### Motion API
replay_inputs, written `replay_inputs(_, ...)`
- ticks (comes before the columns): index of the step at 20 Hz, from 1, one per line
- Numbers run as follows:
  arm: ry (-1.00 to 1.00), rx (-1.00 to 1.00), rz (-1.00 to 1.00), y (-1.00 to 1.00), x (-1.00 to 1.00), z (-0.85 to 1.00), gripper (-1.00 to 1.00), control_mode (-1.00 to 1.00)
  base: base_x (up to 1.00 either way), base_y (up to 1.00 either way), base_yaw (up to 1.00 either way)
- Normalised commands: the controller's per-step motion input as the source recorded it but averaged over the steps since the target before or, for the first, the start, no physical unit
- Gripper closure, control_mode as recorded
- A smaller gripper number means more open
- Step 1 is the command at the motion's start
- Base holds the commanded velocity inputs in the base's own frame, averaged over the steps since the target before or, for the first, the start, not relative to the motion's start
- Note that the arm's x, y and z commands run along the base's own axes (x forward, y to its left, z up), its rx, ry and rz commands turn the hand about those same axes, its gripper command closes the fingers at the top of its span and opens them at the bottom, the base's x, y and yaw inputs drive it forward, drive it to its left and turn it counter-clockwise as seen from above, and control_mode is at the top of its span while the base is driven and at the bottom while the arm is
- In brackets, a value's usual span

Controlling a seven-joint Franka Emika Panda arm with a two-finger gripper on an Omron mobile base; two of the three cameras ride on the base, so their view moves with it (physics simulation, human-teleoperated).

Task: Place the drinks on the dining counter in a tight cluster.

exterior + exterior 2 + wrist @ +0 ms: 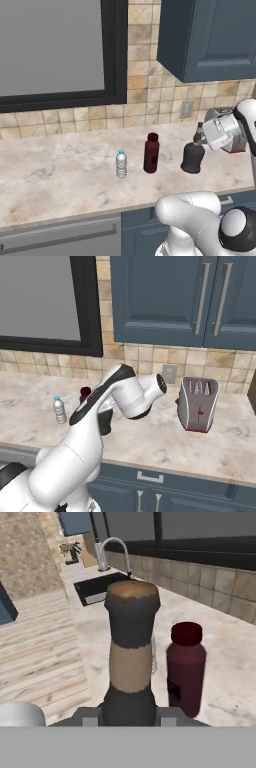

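Observation:
Three drinks stand in a row on a marble counter (60, 175) backed by a tiled wall. At the left is a small clear water bottle (121, 164) with a blue cap. A taller dark-red bottle (151, 153) is in the middle and a squat black bottle (192, 156) at the right. My gripper (199, 134) is shut on the black bottle's thin neck (131, 657), one fingertip (90, 717) on each side. In the hand view the dark-red bottle (186, 667) stands just right of the neck. The dining counter is out of view.
A toaster (198, 403) stands to the right on the same counter. A sink with a curved faucet (112, 552) lies further along it. Dark blue wall cabinets (210, 35) hang above and a dark-framed window (55, 50) is at the left.

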Motion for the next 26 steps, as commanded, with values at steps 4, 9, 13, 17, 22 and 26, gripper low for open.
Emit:
replay_inputs(4, -0.20, 0.00, 0.00, 0.00, -0.09, 0.28, 1.00, -1.00, 0.00, 0.00, 0.00)
replay_inputs(9, -0.19, 0.00, 0.00, 0.00, 0.00, 0.13, 1.00, -1.00, 0.00, 0.00, 0.00)
replay_inputs(13, -0.10, -0.02, 0.00, 0.00, -0.05, 0.26, 1.00, -1.00, 0.00, 0.00, 0.00)
replay_inputs(17, -0.01, -0.05, 0.00, 0.01, -0.01, 0.33, 1.00, -1.00, 0.00, 0.00, 0.00)
replay_inputs(22, 0.00, -0.04, 0.00, 0.00, 0.00, 0.21, 1.00, -1.00, 0.00, 0.00, 0.00)
replay_inputs(26, 0.00, -0.03, 0.00, 0.00, 0.00, 0.18, 1.00, -1.00, 0.00, 0.00, 0.00)
